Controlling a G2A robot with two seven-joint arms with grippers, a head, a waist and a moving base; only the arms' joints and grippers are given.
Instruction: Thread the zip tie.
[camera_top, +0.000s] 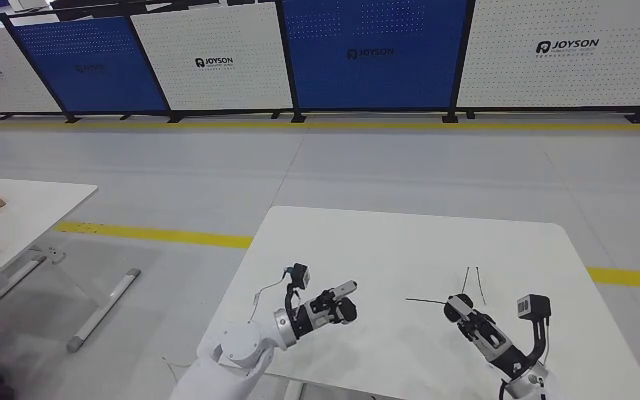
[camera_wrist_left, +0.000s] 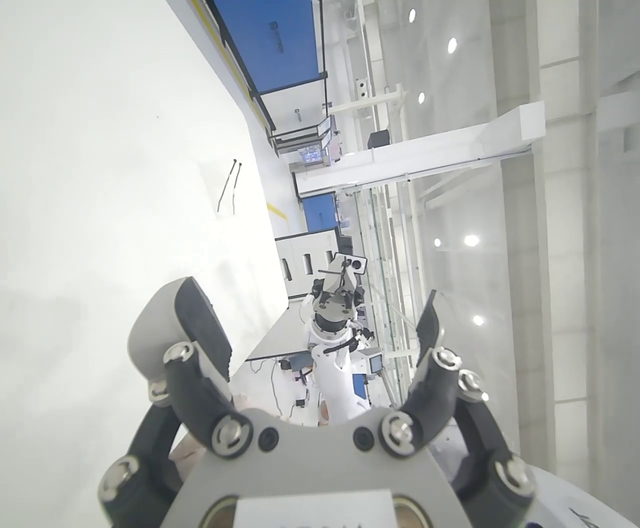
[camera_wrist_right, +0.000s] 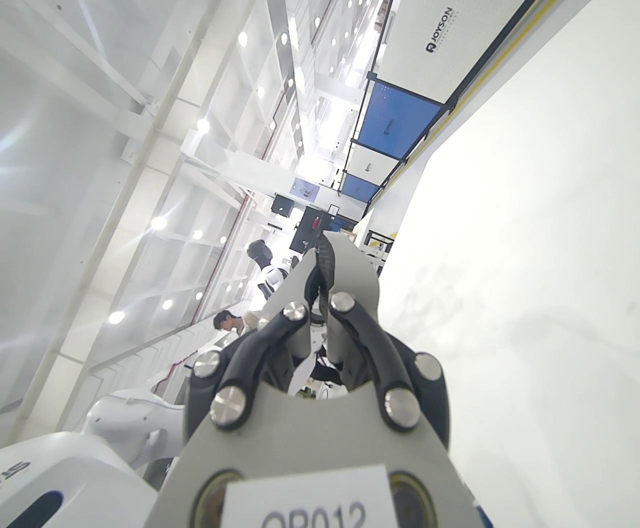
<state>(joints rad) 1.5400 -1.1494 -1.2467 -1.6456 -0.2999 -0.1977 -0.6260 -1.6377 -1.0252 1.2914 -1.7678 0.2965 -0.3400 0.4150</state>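
Three zip ties are in play on the white table. One zip tie is pinched in the right pincer, whose jaws are pressed tight together on one end of it. The rest of the tie sticks out level to the left, above the table top. In the right wrist view that pincer is closed to a narrow slit.

The left pincer is at the near left of the table with its jaws spread wide and nothing between them, as the left wrist view also shows. The held tie's free tip points toward it but stays apart from it, with a stretch of table top between.

The two loose ties lie side by side just beyond the right pincer, flat on the table, on its far right.

A row of blue and white panels stands far off, and a yellow floor line runs past the table.
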